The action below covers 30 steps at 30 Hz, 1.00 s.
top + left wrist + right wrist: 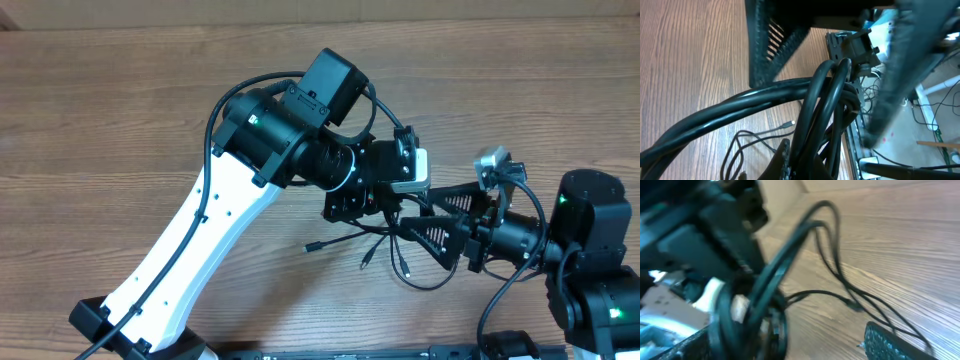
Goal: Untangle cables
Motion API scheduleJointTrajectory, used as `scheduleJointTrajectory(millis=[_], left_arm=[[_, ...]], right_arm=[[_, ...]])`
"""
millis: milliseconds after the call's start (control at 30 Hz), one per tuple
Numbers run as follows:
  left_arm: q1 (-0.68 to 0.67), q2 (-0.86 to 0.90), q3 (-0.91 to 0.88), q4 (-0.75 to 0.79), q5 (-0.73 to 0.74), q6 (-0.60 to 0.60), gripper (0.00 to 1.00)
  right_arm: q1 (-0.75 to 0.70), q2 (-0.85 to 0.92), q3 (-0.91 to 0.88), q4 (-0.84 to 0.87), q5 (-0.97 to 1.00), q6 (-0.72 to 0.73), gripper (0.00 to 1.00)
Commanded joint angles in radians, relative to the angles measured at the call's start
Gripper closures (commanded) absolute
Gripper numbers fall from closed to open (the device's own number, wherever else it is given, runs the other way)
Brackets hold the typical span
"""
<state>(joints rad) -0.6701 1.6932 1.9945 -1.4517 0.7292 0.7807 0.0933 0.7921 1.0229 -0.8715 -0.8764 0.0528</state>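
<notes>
While the left pincer (pixel 375 212) is clamped shut, seemingly on a raised bunch of the cables (pixel 388 248), the right pincer (pixel 428 222) stands wide apart and empty just right of that bunch. Loose ends hang above the tabletop (pixel 120 120) below the bunch. Pulling hard now could tighten a knot or snag plugs on the open fingers.

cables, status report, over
Left gripper shut on the cables, bundle raised. Right gripper open beside it. Loose ends hang above the table, tangled. Arms crowd close together.
</notes>
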Motion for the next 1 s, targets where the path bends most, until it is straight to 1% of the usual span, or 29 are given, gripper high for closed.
scheduleJointTrajectory(millis=[0,133,233,333,467,567,767,833,967], left_arm=[[0.003,-0.02,0.017,-0.004,-0.039,-0.077,0.96],[0.004,-0.02,0.017,-0.004,-0.144,-0.215,0.96],[0.004,-0.02,0.017,-0.006,-0.172,-0.251,0.96],[0.004,-0.02,0.017,-0.01,-0.171,-0.252,0.96],[0.002,-0.02,0.017,-0.028,-0.16,-0.253,0.96],[0.002,-0.02,0.017,-0.045,-0.16,-0.226,0.96],[0.002,-0.02,0.017,-0.039,-0.156,-0.216,0.96],[0.002,-0.02,0.017,-0.032,-0.132,-0.202,0.96],[0.002,-0.02,0.017,-0.032,-0.014,-0.115,0.96]], right_arm=[[0.003,-0.005,0.013,-0.001,0.13,-0.002,0.11],[0.003,-0.005,0.013,0.003,0.181,-0.001,0.08],[0.003,-0.005,0.013,0.006,0.188,-0.002,0.07],[0.003,-0.005,0.013,0.018,0.195,-0.002,0.07],[0.003,-0.005,0.013,0.026,0.256,-0.002,0.07],[0.003,-0.005,0.013,0.031,0.275,-0.002,0.06],[0.003,-0.005,0.013,0.032,0.318,-0.002,0.06],[0.003,-0.005,0.013,0.032,0.319,-0.002,0.05],[0.003,-0.005,0.013,0.031,0.338,-0.002,0.05]])
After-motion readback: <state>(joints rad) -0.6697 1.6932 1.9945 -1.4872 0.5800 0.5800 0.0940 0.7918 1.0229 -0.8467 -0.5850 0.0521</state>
